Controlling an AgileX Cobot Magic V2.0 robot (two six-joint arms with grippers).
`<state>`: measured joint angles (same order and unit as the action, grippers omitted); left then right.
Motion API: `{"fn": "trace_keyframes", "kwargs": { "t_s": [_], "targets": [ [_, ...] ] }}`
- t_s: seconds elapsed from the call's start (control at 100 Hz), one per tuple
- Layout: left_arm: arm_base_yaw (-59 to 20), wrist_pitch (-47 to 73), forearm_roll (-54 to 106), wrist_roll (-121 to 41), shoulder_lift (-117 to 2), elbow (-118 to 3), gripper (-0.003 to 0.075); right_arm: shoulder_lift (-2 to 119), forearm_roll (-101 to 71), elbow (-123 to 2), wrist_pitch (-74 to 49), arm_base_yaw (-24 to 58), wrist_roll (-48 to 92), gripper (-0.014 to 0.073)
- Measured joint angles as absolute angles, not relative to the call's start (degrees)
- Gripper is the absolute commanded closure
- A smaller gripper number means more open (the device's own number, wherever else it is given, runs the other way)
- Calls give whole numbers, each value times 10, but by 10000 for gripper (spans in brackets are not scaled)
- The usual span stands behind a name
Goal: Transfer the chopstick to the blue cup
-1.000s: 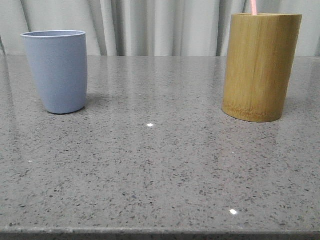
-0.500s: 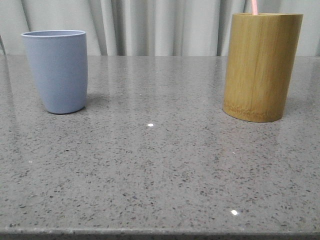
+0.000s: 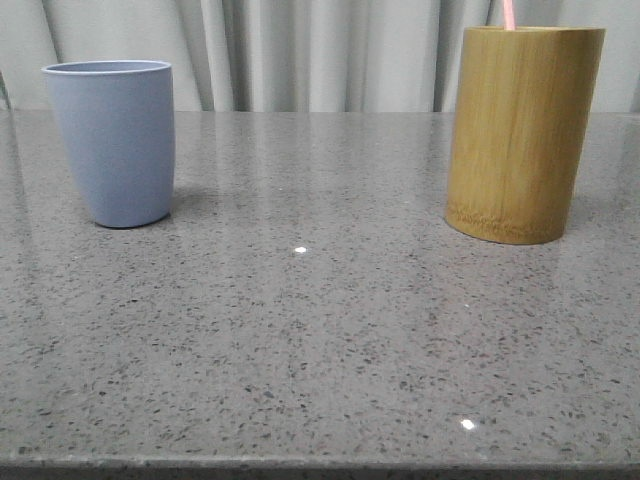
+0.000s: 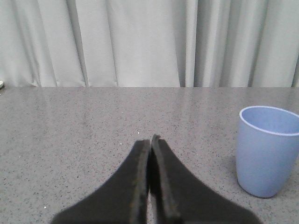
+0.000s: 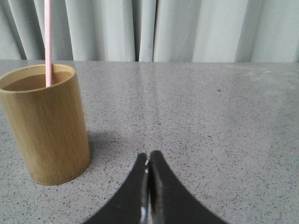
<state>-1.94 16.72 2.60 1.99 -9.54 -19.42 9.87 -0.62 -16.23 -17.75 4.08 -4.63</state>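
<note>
chopstick upright in bamboo cylinder | blue cup well apart on counter, unmarked | left gripper jaws together | right gripper jaws together

Desk: grey stone-look top, speckled with fine dark and pale flecks, polished to a soft sheen. It runs the full width of the front view; its near edge shows as a darker strip along the bottom. Small bright specks of reflected light sit on the surface, one toward the middle and one close to the near edge. Faint vertical reflections streak the far half.

Curtain: pale grey-white fabric, hanging in vertical folds behind the desk's far edge, from one side to the other. Darker shadow lines mark the pleats.

Light: even, soft, with weak shadows on the desk.
</note>
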Motion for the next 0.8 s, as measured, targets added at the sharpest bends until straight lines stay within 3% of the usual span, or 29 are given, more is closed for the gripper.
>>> {"fn": "trace_keyframes", "kwargs": {
  "t_s": [0.08,0.17,0.36,0.48,0.8],
  "targets": [
    [-19,193,26,20,-134,-233,738,137,-6,-196,-203,41,-46,639],
    [-19,225,26,20,-182,-274,711,181,-6,-232,-231,41,-46,571],
    [-19,243,27,20,-270,-329,441,260,-7,-290,-259,41,-46,315],
    [-19,241,27,20,-305,-341,297,297,-8,-312,-264,41,-46,259],
    [-19,231,29,20,-317,-344,293,318,-8,-324,-265,41,-46,264]
  ]
}}
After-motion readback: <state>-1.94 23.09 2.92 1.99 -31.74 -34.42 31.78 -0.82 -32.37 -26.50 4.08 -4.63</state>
